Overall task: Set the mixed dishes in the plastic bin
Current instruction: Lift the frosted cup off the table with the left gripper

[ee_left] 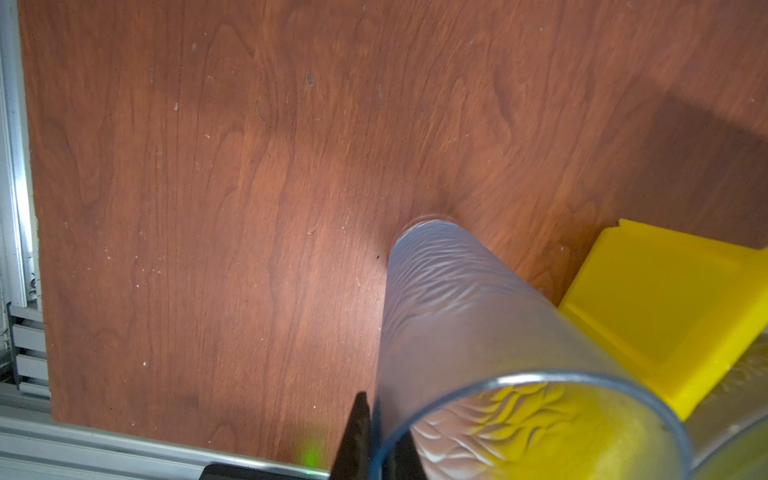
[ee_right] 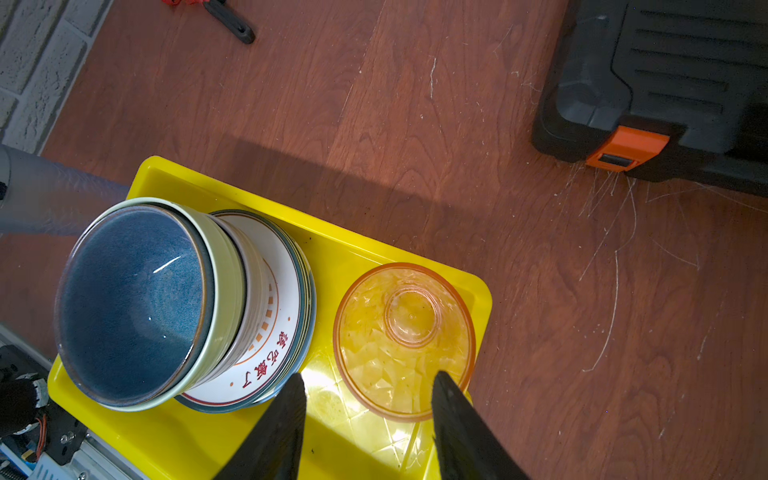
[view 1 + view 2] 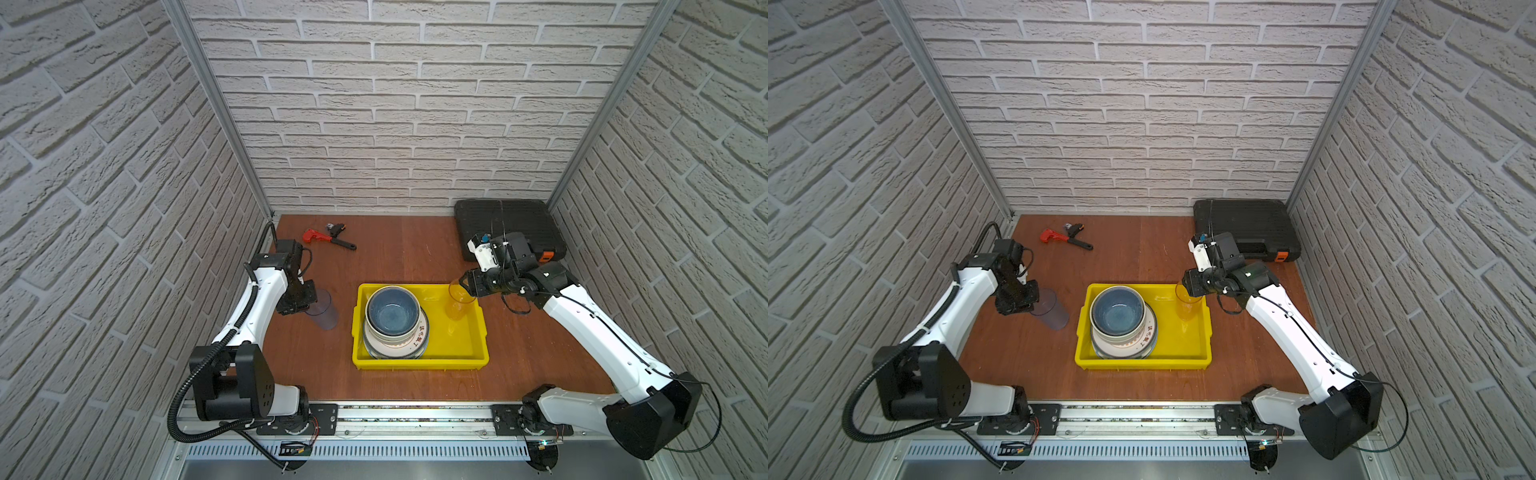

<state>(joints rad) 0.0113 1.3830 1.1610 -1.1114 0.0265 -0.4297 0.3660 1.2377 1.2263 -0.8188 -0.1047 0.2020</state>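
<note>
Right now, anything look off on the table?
Nothing spilled or broken. Only oddities: a red wrench lies at the back left, and the table shows white scratches beside the black case.

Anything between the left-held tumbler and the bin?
The table between clear tumbler and yellow bin is bare. Inside, the dish stack fills the near end; orange tumbler and right gripper occupy the far corner.

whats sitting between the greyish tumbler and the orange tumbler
Between the greyish tumbler and the orange tumbler: a strip of bare table, then the stack of bowls and plates in the yellow bin. Both top views show it.
</note>
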